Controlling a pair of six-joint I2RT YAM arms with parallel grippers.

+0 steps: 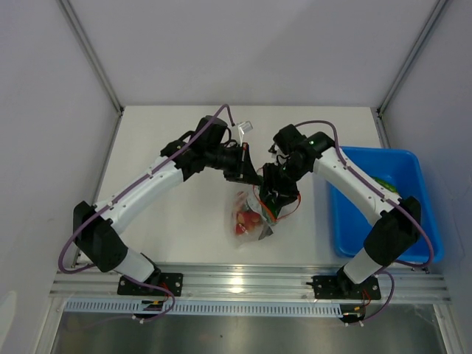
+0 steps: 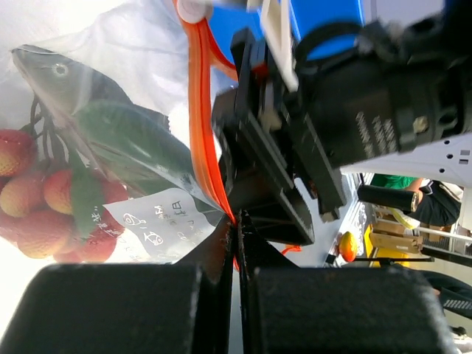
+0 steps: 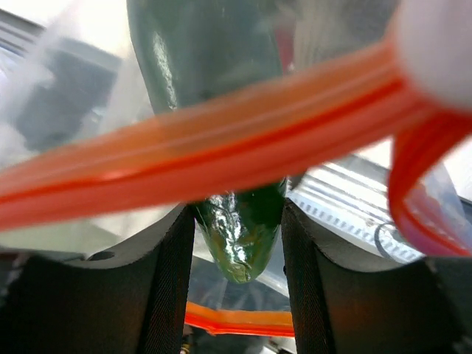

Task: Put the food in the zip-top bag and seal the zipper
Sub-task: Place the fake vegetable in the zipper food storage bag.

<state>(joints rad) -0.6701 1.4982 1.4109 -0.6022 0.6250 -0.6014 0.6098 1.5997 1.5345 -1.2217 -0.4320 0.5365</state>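
Observation:
The clear zip-top bag (image 1: pixel 254 230) hangs between both grippers above the table. My left gripper (image 1: pixel 249 175) is shut on the bag's mouth edge at the orange-red zipper (image 2: pixel 200 133). In the left wrist view (image 2: pixel 237 221) its jaws are pinched on the strip. Red lychees (image 2: pixel 37 214) lie inside the bag (image 2: pixel 147 221), and the long green pepper (image 2: pixel 133 133) reaches in beside them. My right gripper (image 1: pixel 269 200) holds the green pepper (image 3: pixel 206 59) between its fingers (image 3: pixel 166 280) at the bag's mouth. The zipper strip (image 3: pixel 221 147) crosses in front of it. A small yellow-orange thing (image 2: pixel 349 245) shows far off.
A blue plastic bin (image 1: pixel 424 221) stands at the right of the table with something green (image 1: pixel 385 182) in it. A small camera sticks out from the left gripper. White walls close in the back and sides.

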